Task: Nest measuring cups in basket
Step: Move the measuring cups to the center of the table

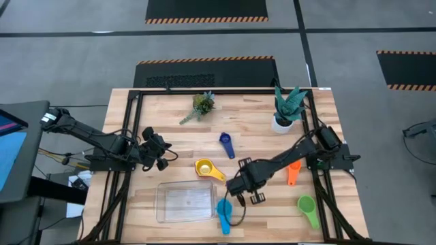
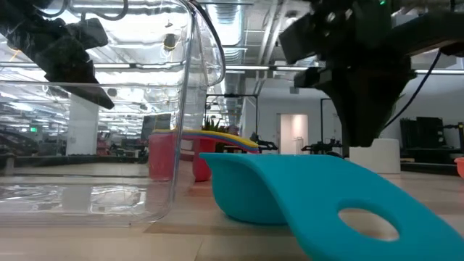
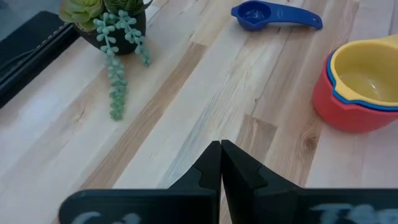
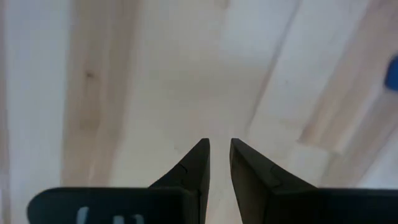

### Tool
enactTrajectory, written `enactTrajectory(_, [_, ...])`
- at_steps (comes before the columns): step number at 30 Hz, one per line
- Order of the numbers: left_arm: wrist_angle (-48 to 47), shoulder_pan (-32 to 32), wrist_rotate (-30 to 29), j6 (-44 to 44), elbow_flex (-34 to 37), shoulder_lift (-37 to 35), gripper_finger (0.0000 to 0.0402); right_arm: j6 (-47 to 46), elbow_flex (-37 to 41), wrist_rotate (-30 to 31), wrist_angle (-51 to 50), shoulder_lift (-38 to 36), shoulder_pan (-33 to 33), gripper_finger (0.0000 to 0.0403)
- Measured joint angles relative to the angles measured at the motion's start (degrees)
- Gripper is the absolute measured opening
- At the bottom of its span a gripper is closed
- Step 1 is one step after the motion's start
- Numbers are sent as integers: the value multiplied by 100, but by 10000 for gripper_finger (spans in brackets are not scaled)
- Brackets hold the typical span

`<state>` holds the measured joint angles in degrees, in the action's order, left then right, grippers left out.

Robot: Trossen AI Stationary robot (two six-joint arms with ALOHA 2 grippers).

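Dark fingers of the right gripper (image 4: 214, 163) are standing nearly closed, a narrow gap between the tips, holding nothing and pointing at bare wood. In the high view this gripper (image 1: 240, 185) is hanging over the table (image 1: 320, 224) just above the light blue cup (image 1: 223, 211), which is lying just beside the right edge of the clear basket (image 1: 184, 202). The basket is sitting empty near the front edge. The left gripper (image 3: 221, 163) is showing its fingers pressed together, gripping nothing; it (image 1: 161, 151) is waiting left of the stacked cups. That stack (image 3: 357, 87) is showing a yellow cup (image 1: 206, 168) nested in a blue one inside a red one. A dark blue cup (image 1: 227, 143) is lying behind the stack, an orange cup (image 1: 293, 172) and a green cup (image 1: 308, 207) are lying to the right. Two potted plants (image 1: 287, 109) are standing along the rear.
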<state>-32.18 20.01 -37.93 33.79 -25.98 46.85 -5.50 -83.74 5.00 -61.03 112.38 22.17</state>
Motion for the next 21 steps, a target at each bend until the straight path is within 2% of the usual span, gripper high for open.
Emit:
enactTrajectory(4, [2,0,0,50,0,0,0,183,0,506,449,0,268,74])
enactTrajectory(9, [2,0,0,133,0,0,0,543,0,1132,1274,0,539,35])
enactTrajectory(13, [2,0,0,193,-2,-1,0,727,0,954,1705,0,644,8])
enactTrajectory(21, [2,0,0,204,-2,-1,0,1149,0,840,2800,0,721,25])
